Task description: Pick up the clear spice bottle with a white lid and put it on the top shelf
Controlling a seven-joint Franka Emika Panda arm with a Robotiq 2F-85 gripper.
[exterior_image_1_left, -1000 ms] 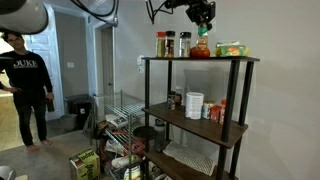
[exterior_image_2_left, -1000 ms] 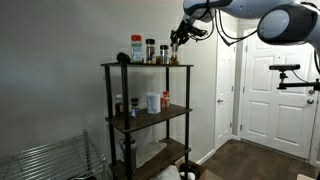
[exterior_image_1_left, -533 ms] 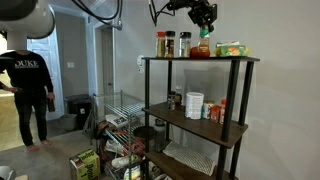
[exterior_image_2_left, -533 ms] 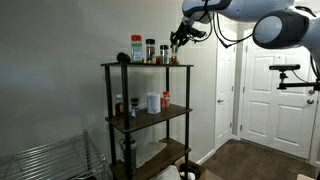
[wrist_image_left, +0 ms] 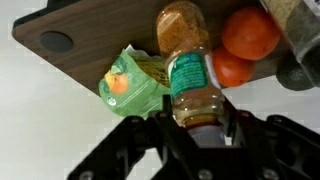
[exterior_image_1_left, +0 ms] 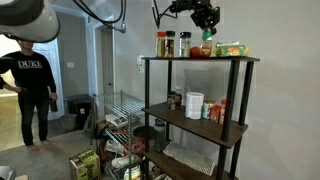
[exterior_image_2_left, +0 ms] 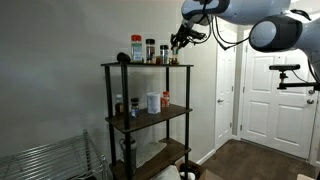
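Note:
My gripper [wrist_image_left: 196,128] is shut on the white-capped end of the clear spice bottle [wrist_image_left: 186,82], which has a green label and brownish contents. In an exterior view the gripper [exterior_image_1_left: 206,22] holds the bottle [exterior_image_1_left: 206,42] upright just over the top shelf [exterior_image_1_left: 175,59], among the things standing there. It also shows in an exterior view [exterior_image_2_left: 176,42] at the right end of the top shelf [exterior_image_2_left: 120,66]. I cannot tell whether the bottle's base touches the board.
On the top shelf stand dark-lidded jars [exterior_image_1_left: 164,44], a green packet [exterior_image_1_left: 232,49] and a red-orange object [wrist_image_left: 250,34]. The middle shelf holds a white canister [exterior_image_1_left: 194,105]. A person [exterior_image_1_left: 30,85] stands at a doorway. A wire rack [exterior_image_1_left: 118,115] is beside the unit.
The gripper with the bottle has shifted very slightly along the top shelf. The person at the doorway has stayed in about the same place.

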